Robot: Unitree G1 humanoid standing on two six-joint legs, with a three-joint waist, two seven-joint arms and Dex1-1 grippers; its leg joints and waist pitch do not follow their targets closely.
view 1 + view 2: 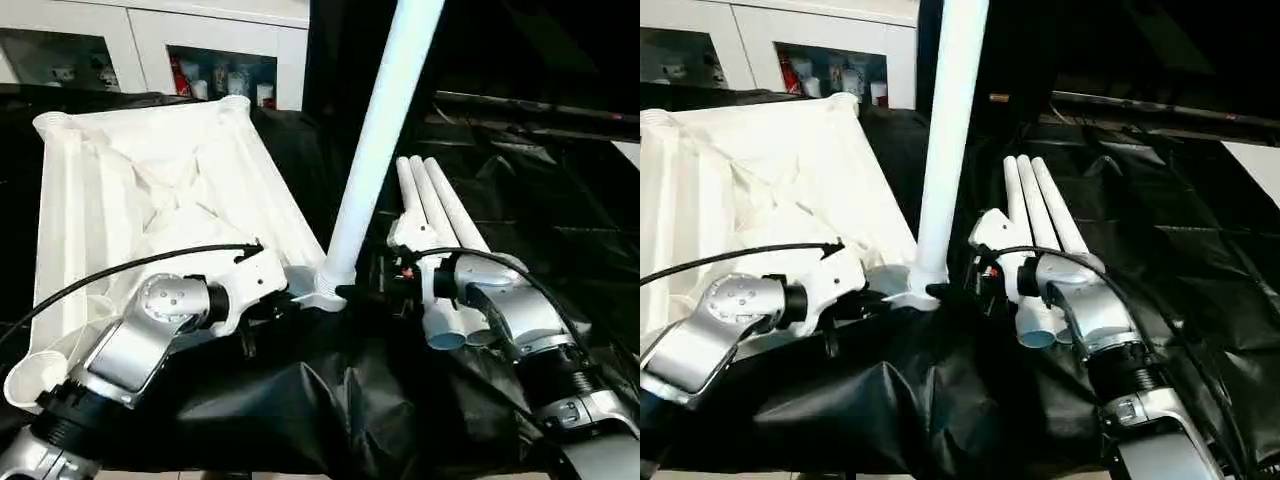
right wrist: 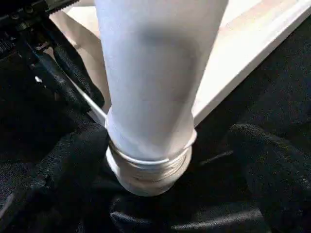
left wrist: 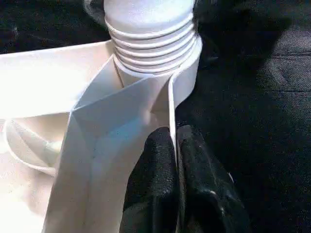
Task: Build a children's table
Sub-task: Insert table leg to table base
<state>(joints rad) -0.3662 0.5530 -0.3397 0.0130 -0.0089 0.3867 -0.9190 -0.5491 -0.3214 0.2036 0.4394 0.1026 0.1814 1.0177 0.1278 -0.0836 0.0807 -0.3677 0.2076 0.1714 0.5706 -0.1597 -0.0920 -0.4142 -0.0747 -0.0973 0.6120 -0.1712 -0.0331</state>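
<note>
At the corner socket, our left end effector (image 3: 176, 160) pinches the white plastic ribbed tabletop (image 1: 150, 190) rim; our open right end effector (image 2: 160, 165) must turn the long white tube leg (image 1: 375, 140) straight.

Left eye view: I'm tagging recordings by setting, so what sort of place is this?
Probably an indoor lab or demo room: a work surface draped in black cloth, white glass-door cabinets holding small items behind it, and an upturned tabletop mid-assembly.
</note>
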